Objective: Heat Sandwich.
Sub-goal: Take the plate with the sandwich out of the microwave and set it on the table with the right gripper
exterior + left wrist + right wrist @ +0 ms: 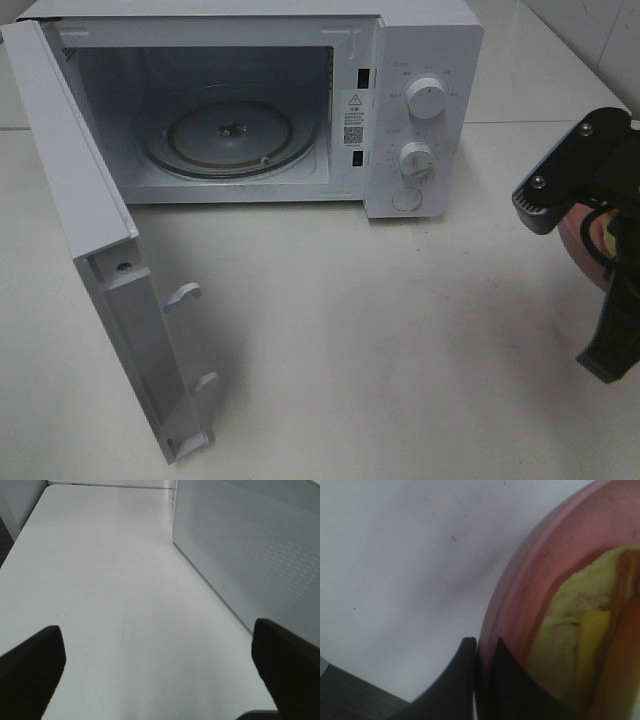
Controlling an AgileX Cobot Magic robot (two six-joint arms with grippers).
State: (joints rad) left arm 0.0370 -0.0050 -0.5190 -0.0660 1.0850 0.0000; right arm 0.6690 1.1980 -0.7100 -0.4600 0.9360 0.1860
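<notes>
Right gripper [482, 680] pinches round pink plate [520, 595] rim, carrying layered sandwich [585, 645] to the right of open white microwave [425, 100]; left gripper [160, 670] gapes wide, holding nothing.

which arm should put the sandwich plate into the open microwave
Right. Its gripper is already shut on the pink plate rim, sandwich aboard. The left gripper is open, empty, left of the microwave.

Right hand [482, 652] pinched shut, arm at right edge, left hand [157, 665] spread wide
</notes>
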